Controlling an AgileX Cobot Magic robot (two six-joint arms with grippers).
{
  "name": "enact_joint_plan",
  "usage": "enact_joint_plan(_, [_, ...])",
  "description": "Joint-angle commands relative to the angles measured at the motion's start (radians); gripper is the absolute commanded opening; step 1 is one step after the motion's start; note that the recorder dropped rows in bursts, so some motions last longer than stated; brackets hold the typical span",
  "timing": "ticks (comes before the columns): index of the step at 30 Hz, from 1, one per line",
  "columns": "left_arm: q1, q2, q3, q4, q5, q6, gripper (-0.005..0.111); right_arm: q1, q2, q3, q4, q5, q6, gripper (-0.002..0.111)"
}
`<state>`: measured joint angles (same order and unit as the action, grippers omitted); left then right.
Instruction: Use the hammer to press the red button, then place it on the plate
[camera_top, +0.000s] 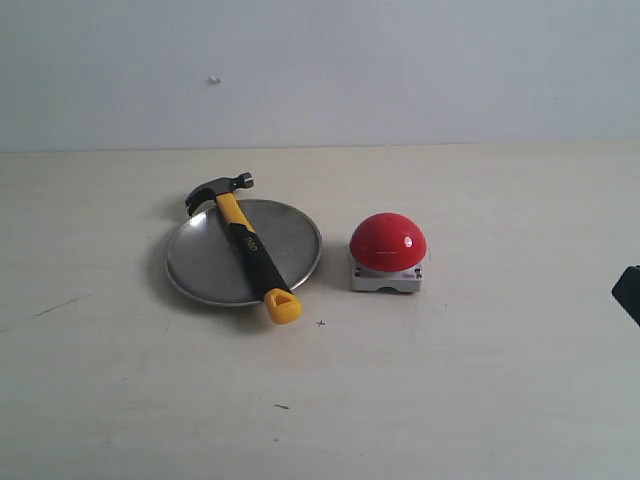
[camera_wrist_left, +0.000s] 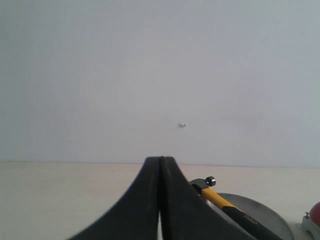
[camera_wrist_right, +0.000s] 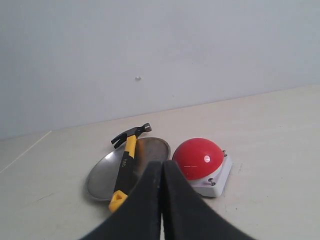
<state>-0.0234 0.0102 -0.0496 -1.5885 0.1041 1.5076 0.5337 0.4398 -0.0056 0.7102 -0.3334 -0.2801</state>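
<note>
My left gripper (camera_wrist_left: 160, 163) is pressed together, its two dark fingers meeting along a thin seam with nothing between them, and it hangs above the pale table (camera_top: 480, 380), well apart from everything on it. My right gripper (camera_wrist_right: 162, 165) is closed the same way, fingers flat against each other and holding nothing, pointing toward the objects from a distance. The hammer (camera_top: 245, 245) lies across the plate (camera_top: 200, 262), resting diagonally. Its dark steel head reaches past the far rim, and its yellow looped end sticks out over the near rim toward the front of the table. The black and yellow handle crosses the middle of the shiny metal surface, white lettering facing up. The red button (camera_top: 388, 242) sits on its low grey-white base just beside the plate, on my right side of it, with a narrow strip of bare table between the two. Neither of my grippers touches the hammer, the plate or the button. Behind the table rises a plain light wall (camera_top: 400, 70) with one small speck (camera_top: 213, 80) on it.
</note>
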Motion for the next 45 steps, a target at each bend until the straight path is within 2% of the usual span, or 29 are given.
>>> enact_joint_plan(1, [0.001, 0.002, 0.003, 0.139, -0.021, -0.134, 0.0, 0.002, -0.006, 0.006, -0.009, -0.001, -0.007, 0.0])
enact_joint_plan(4, [0.001, 0.002, 0.006, 0.54, -0.047, -0.513, 0.0, 0.002, -0.006, 0.006, -0.009, -0.001, -0.007, 0.0])
enact_joint_plan(8, [0.001, 0.002, 0.033, 1.312, -0.104, -1.19, 0.0, 0.002, -0.006, 0.006, -0.009, -0.001, -0.007, 0.0])
enact_joint_plan(10, [0.001, 0.002, 0.05, 1.571, -0.125, -1.449, 0.0, 0.002, -0.006, 0.006, -0.009, -0.001, -0.007, 0.0])
enact_joint_plan(12, [0.001, 0.002, 0.05, 1.685, -0.121, -1.521, 0.0, 0.002, -0.006, 0.006, -0.009, -0.001, -0.007, 0.0])
enact_joint_plan(18, [0.001, 0.002, 0.05, 1.685, -0.018, -1.52, 0.0, 0.002, -0.006, 0.006, -0.009, -0.001, -0.007, 0.0])
enact_joint_plan(40, [0.001, 0.002, 0.05, 1.685, -0.018, -1.52, 0.0, 0.002, -0.006, 0.006, -0.009, -0.001, -0.007, 0.0])
enact_joint_plan(45, [0.001, 0.002, 0.05, 1.685, -0.018, -1.52, 0.0, -0.137, -0.129, 0.006, -0.009, 0.056, -0.018, 0.0])
